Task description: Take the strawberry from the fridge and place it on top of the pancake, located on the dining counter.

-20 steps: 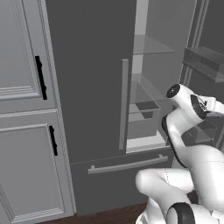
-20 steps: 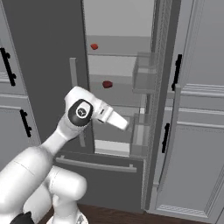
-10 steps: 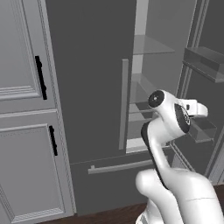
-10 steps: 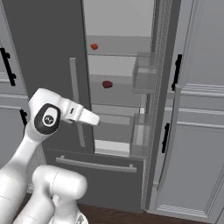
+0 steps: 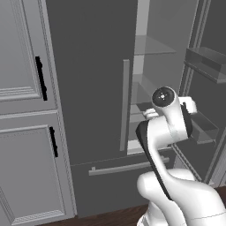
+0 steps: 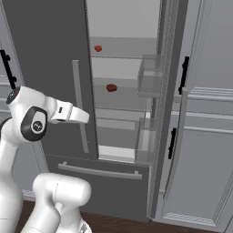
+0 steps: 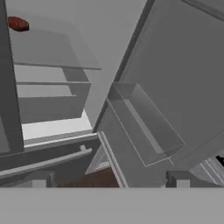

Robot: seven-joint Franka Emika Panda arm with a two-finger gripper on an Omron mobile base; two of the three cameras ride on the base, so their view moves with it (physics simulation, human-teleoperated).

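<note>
Strawberry: I take the small red piece (image 6: 111, 87) on the middle glass shelf of the fridge (image 6: 45, 68) to be it. A second red piece (image 6: 98, 48) sits one shelf higher, further back and left. At this size I cannot tell which is the berry.
Landmark: the fridge's right door (image 6: 159, 113) stands open, with clear bins on its inner side.
Gripper: in my hand view the two fingertips (image 7: 38, 183) rise at the bottom edge well apart, with nothing between them. So I read the gripper (image 7: 110, 183) as spread wide and empty.
Direction that matters: in the right base view the hand (image 6: 75, 113) hangs in front of the fridge's closed left door, below the middle shelf. The lower red piece lies up and to the right of it, deeper inside.
Hand view check: a red piece (image 7: 17, 23) sits at the top left corner, far off the line between the fingers.
Next move, my judgement: lift and swing toward the opening, then reach in level with that shelf.
</note>
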